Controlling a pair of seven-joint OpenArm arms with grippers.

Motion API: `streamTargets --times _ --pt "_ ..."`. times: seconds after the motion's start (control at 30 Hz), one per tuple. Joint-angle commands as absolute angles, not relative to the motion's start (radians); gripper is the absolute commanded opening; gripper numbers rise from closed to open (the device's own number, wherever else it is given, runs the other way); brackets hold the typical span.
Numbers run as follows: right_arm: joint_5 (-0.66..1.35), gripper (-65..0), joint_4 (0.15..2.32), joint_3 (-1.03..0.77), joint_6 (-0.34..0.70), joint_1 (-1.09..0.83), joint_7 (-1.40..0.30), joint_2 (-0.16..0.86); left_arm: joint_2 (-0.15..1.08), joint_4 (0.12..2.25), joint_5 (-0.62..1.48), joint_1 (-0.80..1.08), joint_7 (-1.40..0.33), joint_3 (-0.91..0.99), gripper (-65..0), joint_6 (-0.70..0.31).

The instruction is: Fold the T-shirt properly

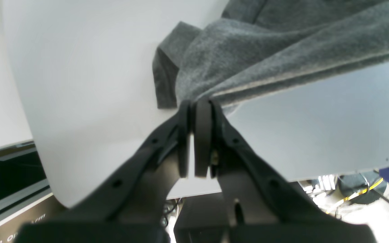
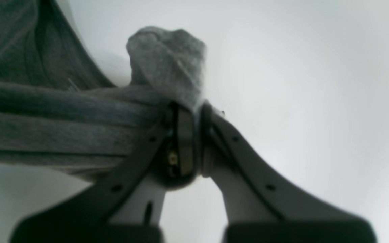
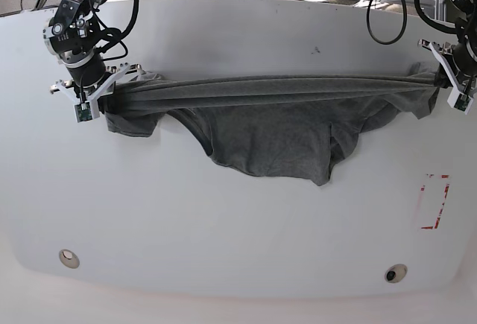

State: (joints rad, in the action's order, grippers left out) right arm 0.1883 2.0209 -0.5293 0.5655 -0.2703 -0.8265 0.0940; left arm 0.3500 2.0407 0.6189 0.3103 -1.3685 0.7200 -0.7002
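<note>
Matt fuzzy grey cloth T-shirt (image 3: 261,141)

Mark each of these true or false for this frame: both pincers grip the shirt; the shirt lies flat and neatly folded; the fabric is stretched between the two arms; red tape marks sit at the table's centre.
1. Both pincers are shut on the T-shirt. True: the left pincer and right pincer each clamp fabric.
2. The T-shirt lies flat and neatly folded. False: it is bunched, with its middle spread loosely on the table.
3. The fabric is pulled into a taut band between the two arms. True.
4. Red tape marks sit at the table's centre. False: the red tape marks are near the edge on the base view's right, clear of the shirt.
</note>
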Motion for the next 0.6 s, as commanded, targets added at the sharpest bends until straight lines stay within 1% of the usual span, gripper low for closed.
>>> streamTargets --times 0.0,0.2,0.33,0.4,0.47,0.57 --pt "0.168 -64.2 2.037 -0.534 0.54 -0.274 -0.814 0.111 0.374 2.044 0.583 0.317 -1.371 0.731 -65.0 -0.698" --pt "0.171 -63.4 2.032 -0.533 0.548 -0.287 -0.818 0.11 0.385 2.049 0.582 0.389 -1.36 0.728 -64.3 -0.698" --pt "0.168 -62.0 2.03 -0.532 0.547 -0.291 -0.82 0.112 0.39 2.047 0.577 0.417 -1.351 0.723 -62.0 -0.698" --pt "0.17 -60.6 2.031 -0.534 0.546 -0.294 -0.821 0.112 0.393 2.047 0.577 0.433 -1.346 0.72 -61.2 -0.698" --pt "0.177 -56.6 2.029 -0.536 0.544 -0.304 -0.816 0.107 0.407 2.051 0.589 0.453 -1.348 0.723 -62.8 -0.698" --pt "0.178 -52.5 2.03 -0.536 0.543 -0.309 -0.82 0.105 0.409 2.052 0.593 0.467 -1.347 0.725 -63.5 -0.698"
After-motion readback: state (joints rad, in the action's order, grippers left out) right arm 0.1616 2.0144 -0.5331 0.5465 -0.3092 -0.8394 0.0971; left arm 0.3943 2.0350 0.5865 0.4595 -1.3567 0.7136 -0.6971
